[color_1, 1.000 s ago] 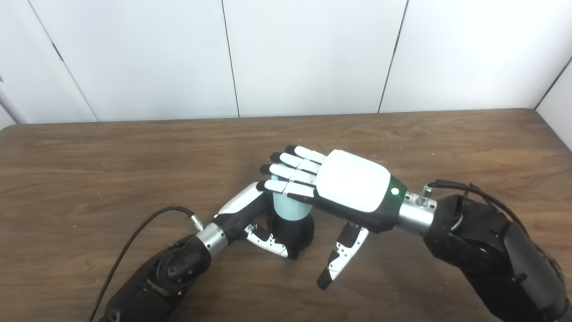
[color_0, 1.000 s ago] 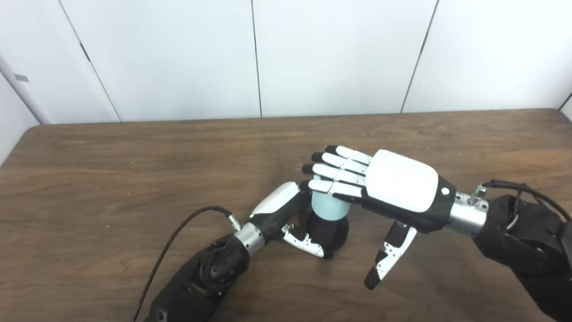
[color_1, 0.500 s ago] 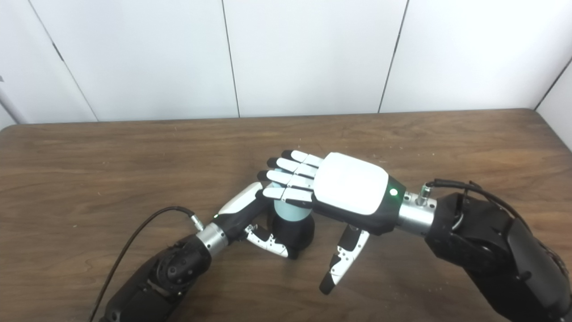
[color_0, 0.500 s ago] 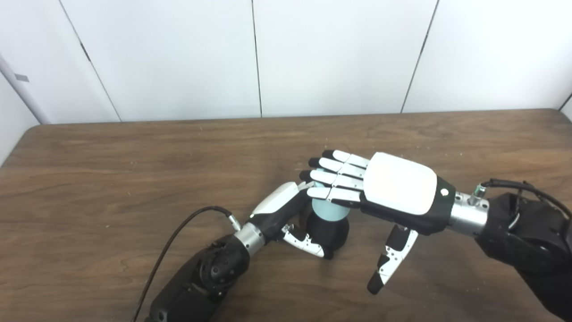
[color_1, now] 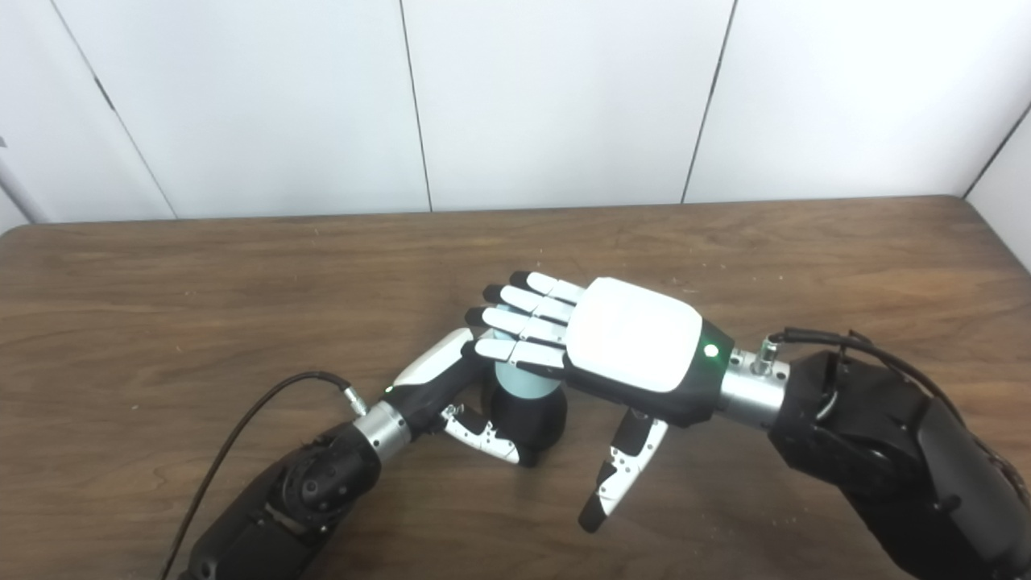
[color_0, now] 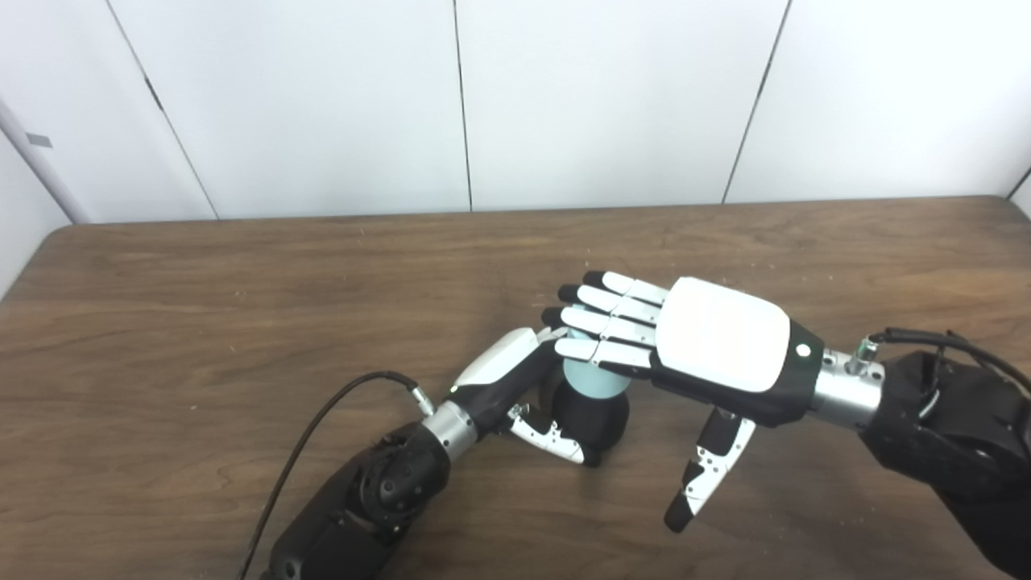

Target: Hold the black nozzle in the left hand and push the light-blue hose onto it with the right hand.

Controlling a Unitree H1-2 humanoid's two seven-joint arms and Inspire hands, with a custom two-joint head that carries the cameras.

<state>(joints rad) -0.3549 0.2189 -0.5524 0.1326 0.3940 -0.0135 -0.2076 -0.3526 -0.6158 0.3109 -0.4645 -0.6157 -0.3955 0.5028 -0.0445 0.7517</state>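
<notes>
Nozzle [color_0: 592, 419]: black, rounded, standing on the wooden table [color_0: 201, 322] a little forward of the table's middle, held by the left hand [color_0: 503, 379]. The thumb [color_0: 552, 439] curls round the nozzle's near side and touches it; the other fingers of this hand pass behind the nozzle and are hidden, so their posture cannot be told.

Hose [color_0: 592, 379]: a short light-blue cylinder, upright, seated on top of the nozzle. Only a low band of blue shows between the black body below and the right hand above. How far the hose has gone onto the nozzle cannot be told.

Right hand [color_0: 709, 342]: palm down, white back uppermost, laid flat over the top of the hose. Its fingers [color_0: 604, 322] are straight, close together side by side, and point toward the left; the nearest of them lie over the hose's top rim and just beside the left hand's white back. Contact between palm side and hose is hidden from above. The right thumb [color_0: 705, 475] hangs down toward the table, well clear of nozzle and hose, grasping nothing.

Cable [color_0: 322, 427]: black, running in an arc from the left wrist down toward the bottom edge.

Walls: plain white panels stand behind the table's far edge.
</notes>
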